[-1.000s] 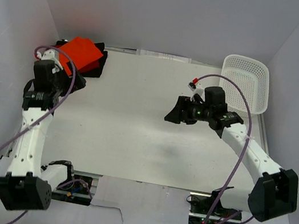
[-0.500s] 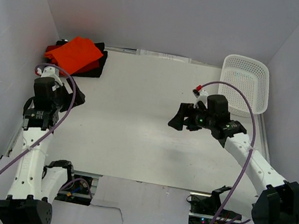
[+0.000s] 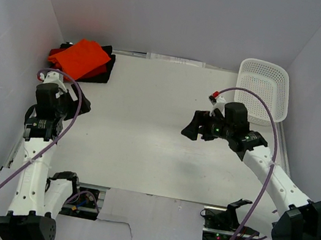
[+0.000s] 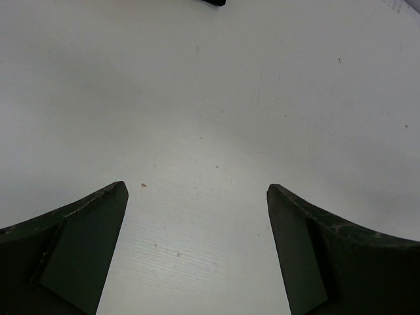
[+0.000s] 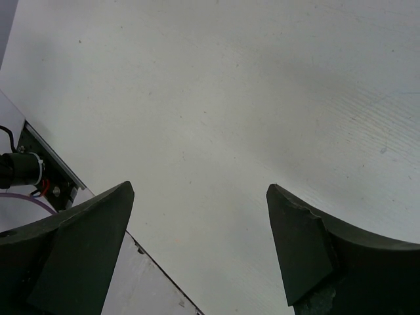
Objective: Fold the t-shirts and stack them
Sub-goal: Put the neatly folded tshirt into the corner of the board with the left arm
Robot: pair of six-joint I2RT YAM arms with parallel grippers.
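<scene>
The t-shirts lie folded in one stack at the far left corner of the table: bright orange (image 3: 83, 57) on top, crimson red (image 3: 55, 52) showing at its left edge, black (image 3: 105, 67) underneath. My left gripper (image 3: 81, 103) hovers nearer than the stack, apart from it, open and empty. In the left wrist view it (image 4: 195, 186) frames bare table, with a black cloth corner (image 4: 210, 2) at the top edge. My right gripper (image 3: 190, 128) hangs open and empty right of centre. In the right wrist view it (image 5: 200, 186) has only table between its fingers.
A white perforated basket (image 3: 265, 89) leans at the far right corner. White walls close in the table (image 3: 141, 123) on three sides. The table's near edge and a motor with cables (image 5: 20, 169) show at the left of the right wrist view.
My left arm has drawn back from the stack toward the near edge. My right gripper has shifted slightly right and its jaws have spread wider. The stack has not moved.
</scene>
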